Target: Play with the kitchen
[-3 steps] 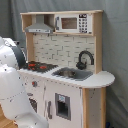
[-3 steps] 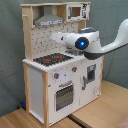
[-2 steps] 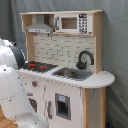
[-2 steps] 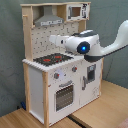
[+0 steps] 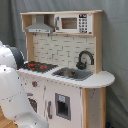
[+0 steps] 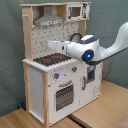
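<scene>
Item: the kitchen (image 5: 65,75), a toy unit filling most of the frame in both exterior views, standing on a pale wood floor (image 6: 100,107) against a grey curtain (image 5: 115,50).

Fittings as we see them:
- Hob (image 6: 50,59): flat black plate with red rings, at centre left in the second exterior view.
- Sink (image 5: 72,73): shallow grey basin, right of centre in the first exterior view, with a black curved tap (image 5: 85,57) just behind it.
- Backboard (image 5: 62,50): pale, patterned, matt.
- Hood (image 5: 39,26): grey, wedge-shaped, upper left; a microwave panel (image 5: 75,22) beside it.
- Oven door (image 6: 64,95): white with a dark window, lower centre in the second exterior view; round knobs (image 6: 56,76) above it.
- Carcass: white panels with light-wood edges, a rounded counter end (image 5: 107,79).

Arm (image 6: 87,50): glossy white, reaching from the right of the second exterior view over the counter, its tip near the hob's back edge. Of the gripper we cannot tell the state; it is not separable from the arm's body here.

Handling note: we judge the step to be an approach to the hob area. We would move slowly, keep the wrist clear of the hood and tap, and press lightly, since a light toy carcass may shift.
</scene>
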